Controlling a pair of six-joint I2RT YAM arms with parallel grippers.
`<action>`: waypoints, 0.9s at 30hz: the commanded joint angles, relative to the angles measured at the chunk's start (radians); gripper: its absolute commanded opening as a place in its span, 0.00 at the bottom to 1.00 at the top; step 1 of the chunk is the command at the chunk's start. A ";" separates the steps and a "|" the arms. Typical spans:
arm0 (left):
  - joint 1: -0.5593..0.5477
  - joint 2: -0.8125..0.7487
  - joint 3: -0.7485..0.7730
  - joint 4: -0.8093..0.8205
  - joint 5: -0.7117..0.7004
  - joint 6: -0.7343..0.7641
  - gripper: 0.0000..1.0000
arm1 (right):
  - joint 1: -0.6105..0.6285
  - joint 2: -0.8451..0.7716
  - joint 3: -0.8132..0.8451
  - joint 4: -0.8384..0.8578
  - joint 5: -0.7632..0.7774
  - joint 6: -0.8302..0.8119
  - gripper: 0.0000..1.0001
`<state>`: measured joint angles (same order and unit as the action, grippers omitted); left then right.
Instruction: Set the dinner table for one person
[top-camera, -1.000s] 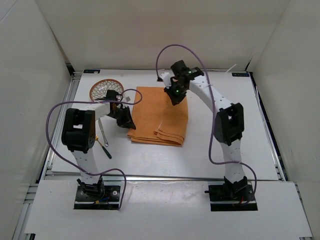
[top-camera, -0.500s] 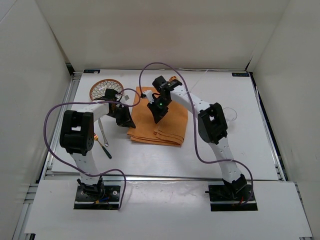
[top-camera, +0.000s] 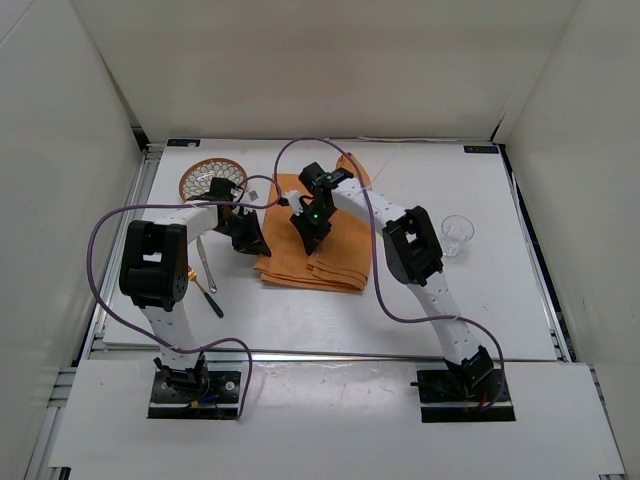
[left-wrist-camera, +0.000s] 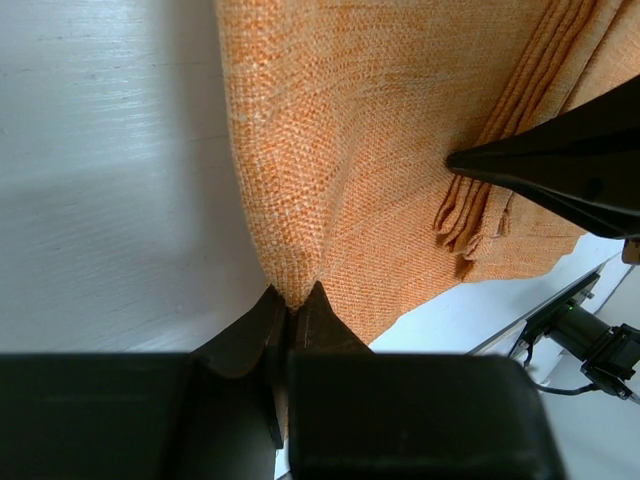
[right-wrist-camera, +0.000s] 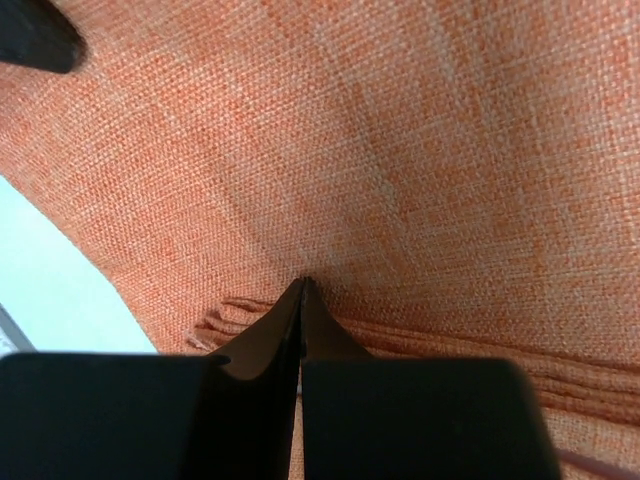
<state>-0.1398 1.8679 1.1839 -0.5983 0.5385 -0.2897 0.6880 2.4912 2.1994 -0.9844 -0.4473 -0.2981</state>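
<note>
The orange cloth placemat (top-camera: 330, 255) lies folded in the middle of the white dinner table (top-camera: 300, 320). My left gripper (top-camera: 250, 240) is shut on the placemat's left edge; in the left wrist view the jaws (left-wrist-camera: 293, 300) pinch a pucker of the cloth (left-wrist-camera: 380, 150). My right gripper (top-camera: 312, 232) is down on the middle of the placemat, shut, with cloth (right-wrist-camera: 400, 150) creased at its tips (right-wrist-camera: 303, 285). The placemat's far right corner (top-camera: 351, 163) stands raised behind the right arm. The right fingers (left-wrist-camera: 560, 175) show in the left wrist view.
A patterned round plate (top-camera: 212, 180) sits at the far left. A silver utensil (top-camera: 205, 262) and a black-handled one (top-camera: 210, 297) lie left of the placemat. A clear glass (top-camera: 457, 235) stands to the right. White walls enclose the table.
My right gripper has swung from the placemat's far right corner leftward and down onto its middle, uncovering the glass. The far right corner of the cloth has risen. The left gripper has stayed put.
</note>
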 joint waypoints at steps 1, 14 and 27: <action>-0.003 -0.055 -0.003 -0.005 0.006 -0.003 0.10 | 0.002 -0.079 -0.120 -0.010 0.084 -0.059 0.00; -0.003 -0.027 0.016 -0.005 0.006 -0.003 0.10 | -0.223 -0.421 -0.490 -0.125 0.320 -0.167 0.00; -0.003 -0.047 -0.003 -0.005 -0.005 0.006 0.10 | -0.318 -0.582 -0.359 -0.189 0.368 -0.157 0.00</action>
<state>-0.1471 1.8683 1.1843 -0.6052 0.5381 -0.2962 0.3344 1.9488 1.7687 -1.1481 -0.0505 -0.4557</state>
